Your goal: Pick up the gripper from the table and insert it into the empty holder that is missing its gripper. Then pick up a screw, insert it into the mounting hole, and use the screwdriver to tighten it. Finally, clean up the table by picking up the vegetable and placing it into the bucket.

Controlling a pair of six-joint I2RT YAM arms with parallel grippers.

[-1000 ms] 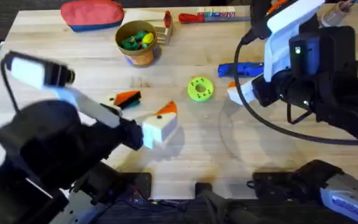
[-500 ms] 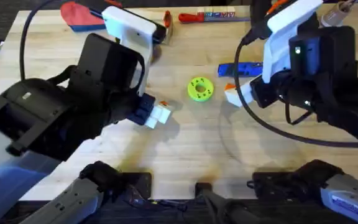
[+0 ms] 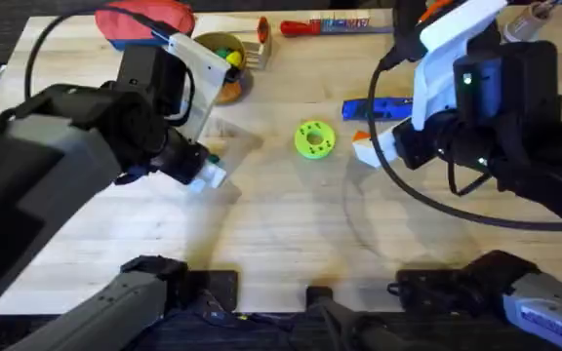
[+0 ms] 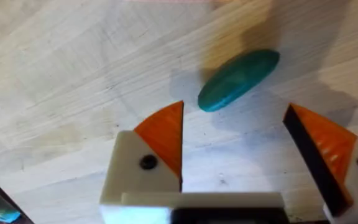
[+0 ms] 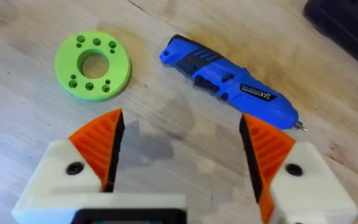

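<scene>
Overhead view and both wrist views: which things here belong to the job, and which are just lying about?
Belonging to the job:
- teal vegetable, on the table under the open left end effector
- blue screwdriver, beyond the open right end effector
- bucket

Lying about:
- green disc with holes
- red pouch
- red-handled tool

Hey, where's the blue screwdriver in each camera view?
Overhead: the screwdriver lies right of centre, partly behind the right arm, just right of the green disc.
Right wrist: the screwdriver lies diagonally, beside the green disc.
Left wrist: this view looks at the vegetable instead.
Shared landmark: the green disc.
</scene>
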